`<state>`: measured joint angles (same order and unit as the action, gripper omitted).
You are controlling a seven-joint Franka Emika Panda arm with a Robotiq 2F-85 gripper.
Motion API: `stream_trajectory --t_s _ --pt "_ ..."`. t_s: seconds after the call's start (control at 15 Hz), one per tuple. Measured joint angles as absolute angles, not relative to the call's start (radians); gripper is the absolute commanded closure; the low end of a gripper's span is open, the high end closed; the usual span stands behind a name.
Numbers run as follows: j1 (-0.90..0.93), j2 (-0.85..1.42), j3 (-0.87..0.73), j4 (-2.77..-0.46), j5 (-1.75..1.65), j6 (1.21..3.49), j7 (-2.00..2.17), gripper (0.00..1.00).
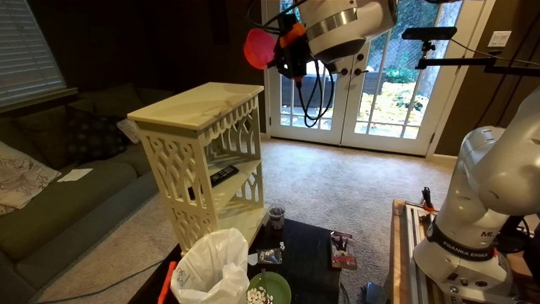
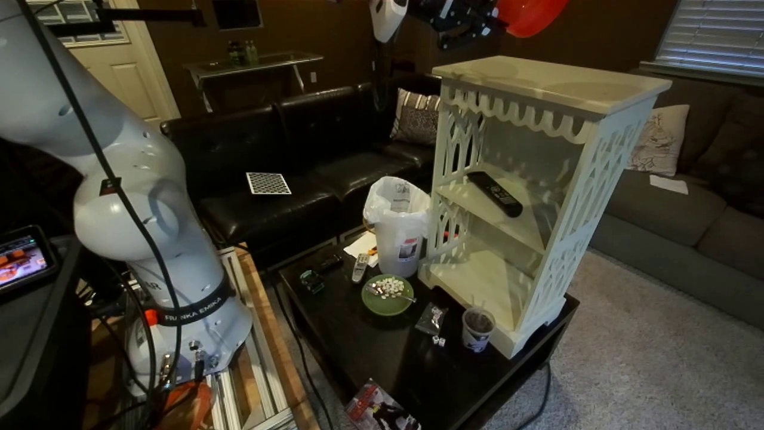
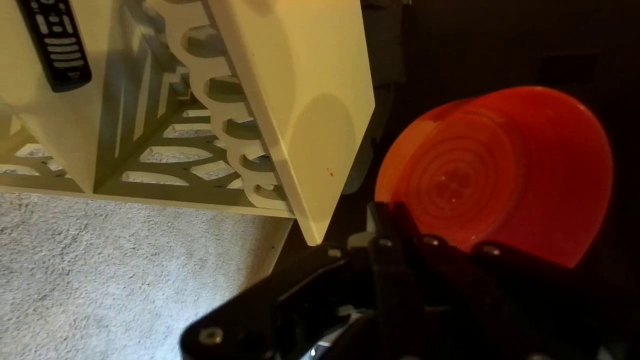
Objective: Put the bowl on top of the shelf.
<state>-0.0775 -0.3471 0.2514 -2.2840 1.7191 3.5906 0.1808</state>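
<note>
The red bowl (image 1: 259, 47) is in the air above the level of the shelf's top, tipped on its side. It also shows at the upper edge of an exterior view (image 2: 530, 14), partly cut off. The wrist view shows its inside (image 3: 520, 165). My gripper (image 1: 273, 61) is shut on the bowl's rim; its fingers (image 3: 392, 210) are close together there in the wrist view. The cream shelf (image 1: 202, 103) stands on the dark low table, its flat top bare in both exterior views (image 2: 549, 83). In the wrist view the shelf top (image 3: 310, 95) lies beside the bowl, apart from it.
A black remote (image 2: 496, 194) lies on the shelf's middle tier. On the dark table (image 2: 382, 352) stand a bin with a white plastic bag (image 2: 399, 221), a green bowl (image 2: 382, 304) and a cup (image 2: 477, 329). A couch (image 1: 105, 177) stands behind the shelf.
</note>
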Motion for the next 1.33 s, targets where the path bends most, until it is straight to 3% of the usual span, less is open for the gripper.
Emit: stream_trajectory --t_s 0.33,0.53,0.73,1.33 --pt "-0.025 -0.34 0.22 -2.262 1.81 3.549 0.112 0.99" --pt "0.122 -0.303 0.122 -2.191 2.027 3.554 -0.096 0.99" --pt "0.274 -0.244 0.011 -2.062 2.177 3.68 -0.295 0.99" --pt "0.493 -0.148 -0.157 -1.598 2.337 4.103 -0.897 0.99"
